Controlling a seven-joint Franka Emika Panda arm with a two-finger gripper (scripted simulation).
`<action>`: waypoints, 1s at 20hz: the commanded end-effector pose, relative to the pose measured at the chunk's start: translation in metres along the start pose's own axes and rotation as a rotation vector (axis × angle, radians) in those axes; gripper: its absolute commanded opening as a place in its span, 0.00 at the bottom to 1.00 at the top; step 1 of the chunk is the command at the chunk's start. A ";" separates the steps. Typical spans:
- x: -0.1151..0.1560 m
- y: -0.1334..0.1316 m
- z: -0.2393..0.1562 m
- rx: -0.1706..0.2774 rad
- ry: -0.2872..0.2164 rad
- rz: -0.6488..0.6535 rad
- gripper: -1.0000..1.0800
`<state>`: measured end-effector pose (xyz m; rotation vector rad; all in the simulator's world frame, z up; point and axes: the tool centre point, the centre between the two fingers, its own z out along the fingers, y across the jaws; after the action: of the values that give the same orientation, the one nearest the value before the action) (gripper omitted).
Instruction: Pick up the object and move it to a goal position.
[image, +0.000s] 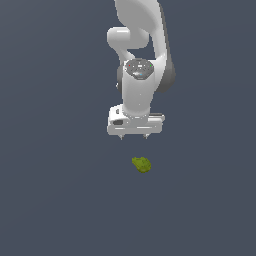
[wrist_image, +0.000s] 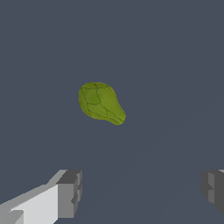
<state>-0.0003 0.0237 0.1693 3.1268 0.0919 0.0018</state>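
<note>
The object (image: 142, 164) is a small olive-green lumpy blob with one pointed end, lying on the dark grey floor. My white gripper (image: 133, 136) hangs above it, a little toward the exterior view's left of it, with a clear gap between the fingertips and the blob. The gripper is open and empty. In the wrist view the object (wrist_image: 100, 103) shows whole, pear-shaped with dark seams, and lies apart from the two grey fingertips (wrist_image: 70, 192), which stand wide apart. The gripper (wrist_image: 142, 189) holds nothing.
The white arm (image: 142, 50) rises behind the gripper toward the top of the exterior view. A plain dark grey floor (image: 50, 200) lies all around.
</note>
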 end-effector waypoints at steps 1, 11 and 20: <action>0.000 0.000 0.000 0.000 0.000 0.000 0.96; -0.005 -0.002 0.009 -0.029 -0.018 -0.006 0.96; 0.003 -0.005 0.015 -0.025 -0.016 -0.058 0.96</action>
<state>0.0000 0.0278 0.1560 3.0974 0.1565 -0.0219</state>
